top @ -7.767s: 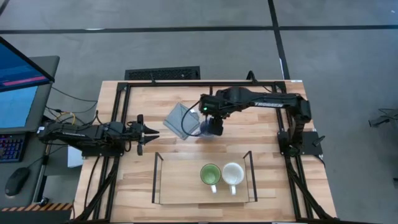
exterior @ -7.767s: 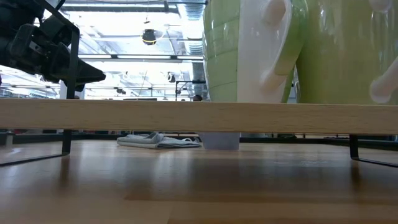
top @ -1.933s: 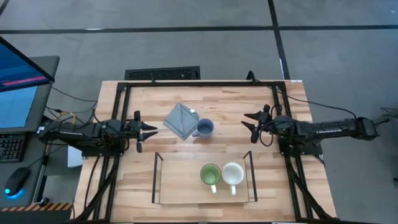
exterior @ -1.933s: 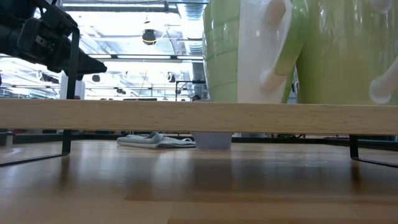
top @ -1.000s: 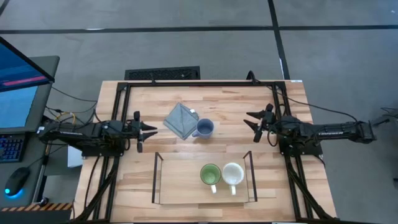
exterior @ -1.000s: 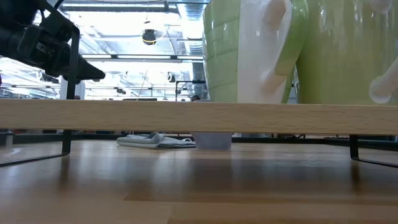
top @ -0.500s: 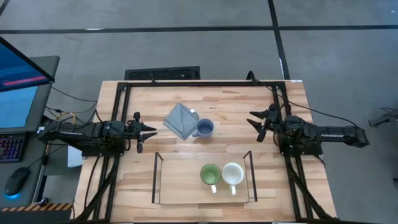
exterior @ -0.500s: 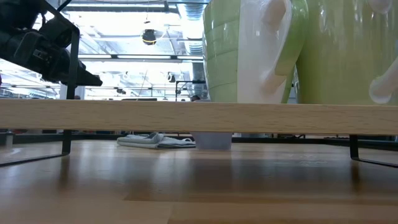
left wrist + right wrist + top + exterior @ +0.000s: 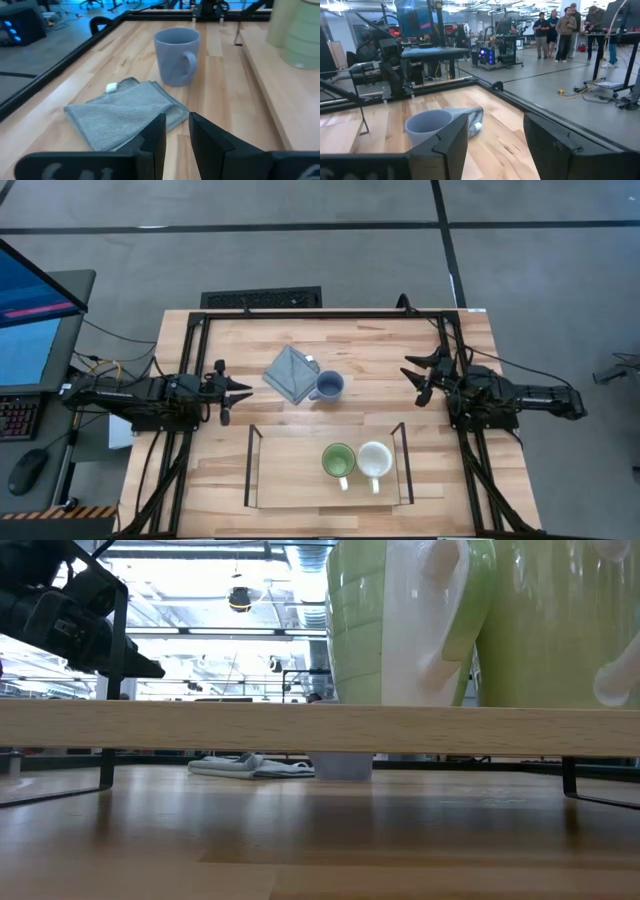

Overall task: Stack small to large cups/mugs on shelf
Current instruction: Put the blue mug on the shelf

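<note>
The blue-grey mug [image 9: 329, 386] stands upright on the tabletop, right beside a folded grey cloth [image 9: 290, 373]; it also shows in the left wrist view [image 9: 175, 55] and the right wrist view [image 9: 427, 127]. The green mug [image 9: 338, 461] and the cream-white mug [image 9: 374, 460] stand side by side on the right half of the shelf [image 9: 285, 470], handles toward the near edge. My left gripper [image 9: 232, 388] hovers at the table's left, narrowly open [image 9: 176, 120], pointing at the cloth. My right gripper [image 9: 418, 375] hovers at the table's right, open [image 9: 495, 130], pointing at the blue-grey mug.
The shelf's board [image 9: 320, 728] fills the low view, with the green mug [image 9: 360, 620] on it. Black frame rails [image 9: 320, 313] border the table. People [image 9: 560, 25] stand far off in the room. Bare wood lies on the shelf's left half.
My right arm has folded a little farther back toward the table's right edge, its gripper still open and level. The mugs, the cloth and my left arm have kept still.
</note>
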Controlling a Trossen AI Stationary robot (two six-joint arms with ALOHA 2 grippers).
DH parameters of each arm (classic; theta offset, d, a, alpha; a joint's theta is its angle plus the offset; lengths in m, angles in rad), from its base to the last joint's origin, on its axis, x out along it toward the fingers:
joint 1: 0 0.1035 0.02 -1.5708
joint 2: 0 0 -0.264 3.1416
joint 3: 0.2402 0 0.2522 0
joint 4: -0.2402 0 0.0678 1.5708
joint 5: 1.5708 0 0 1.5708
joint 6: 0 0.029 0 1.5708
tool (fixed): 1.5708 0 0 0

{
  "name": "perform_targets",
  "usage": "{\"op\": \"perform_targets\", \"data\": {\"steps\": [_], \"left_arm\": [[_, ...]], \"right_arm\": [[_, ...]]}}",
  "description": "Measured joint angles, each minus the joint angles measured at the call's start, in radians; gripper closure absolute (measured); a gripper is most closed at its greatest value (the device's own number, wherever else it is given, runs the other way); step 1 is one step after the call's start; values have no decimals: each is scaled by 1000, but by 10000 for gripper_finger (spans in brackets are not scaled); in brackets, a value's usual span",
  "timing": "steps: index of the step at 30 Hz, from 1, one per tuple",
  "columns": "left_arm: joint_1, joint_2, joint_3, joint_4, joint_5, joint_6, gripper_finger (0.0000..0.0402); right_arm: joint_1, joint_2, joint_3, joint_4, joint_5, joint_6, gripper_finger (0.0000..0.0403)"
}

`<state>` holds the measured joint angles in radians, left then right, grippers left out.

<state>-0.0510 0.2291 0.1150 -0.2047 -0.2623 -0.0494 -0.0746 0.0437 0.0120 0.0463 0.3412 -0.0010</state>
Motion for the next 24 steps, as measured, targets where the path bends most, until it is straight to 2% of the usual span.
{"op": "perform_targets", "data": {"steps": [4, 13, 19, 24], "left_arm": [[0, 0, 0, 6, -34, -9, 326], [0, 0, 43, 25, -33, -38, 326], [0, 0, 111, 8, 43, -25, 326], [0, 0, 116, 47, 51, 16, 326]], "right_arm": [[0, 2, 0, 0, 0, 0, 191], [0, 2, 0, -1, 0, 26, 191], [0, 3, 0, -1, 0, 27, 191], [0, 3, 0, -1, 0, 27, 191]]}}
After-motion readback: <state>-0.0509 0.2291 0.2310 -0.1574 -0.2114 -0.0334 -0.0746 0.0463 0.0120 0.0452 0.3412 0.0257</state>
